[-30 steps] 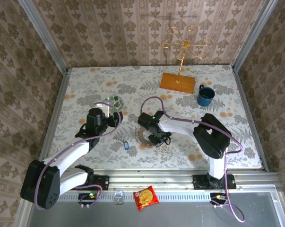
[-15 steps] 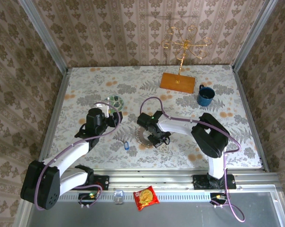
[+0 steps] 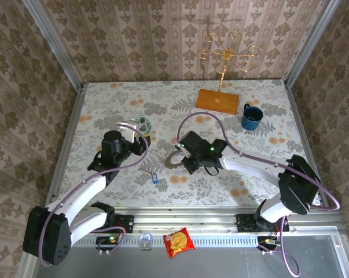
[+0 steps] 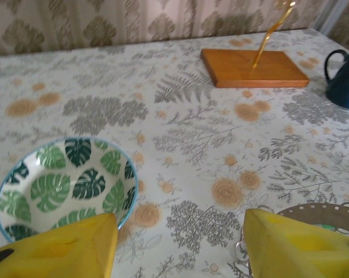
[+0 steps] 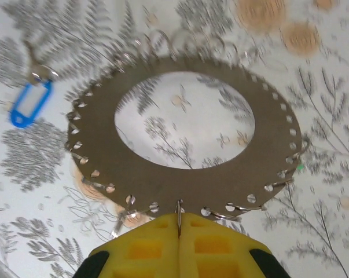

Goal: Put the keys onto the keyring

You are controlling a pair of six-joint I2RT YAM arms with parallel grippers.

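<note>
The keyring (image 5: 186, 185) is a flat grey disc with a hollow centre and small wire loops through holes along its rim. My right gripper (image 5: 179, 223) is shut on one wire loop at its near rim and holds it over the table. From above, the keyring (image 3: 171, 161) sticks out left of the right gripper (image 3: 182, 163). The blue-headed key (image 5: 28, 105) lies flat on the table left of the ring, also the blue key (image 3: 155, 178). The green key is not something I can make out. My left gripper (image 4: 180, 237) stands open and empty above the table, the ring's edge (image 4: 322, 211) by its right finger.
A green-leaf bowl (image 4: 58, 185) sits empty by the left finger, the same bowl (image 3: 142, 123) from above. At the back stand a gold wire stand on an orange base (image 3: 217, 100) and a dark blue mug (image 3: 252, 117). A snack packet (image 3: 179, 241) lies on the front rail.
The right arm has swung its elbow far out to the right and carried the keyring up and slightly away from the table front. The left arm has barely shifted.
</note>
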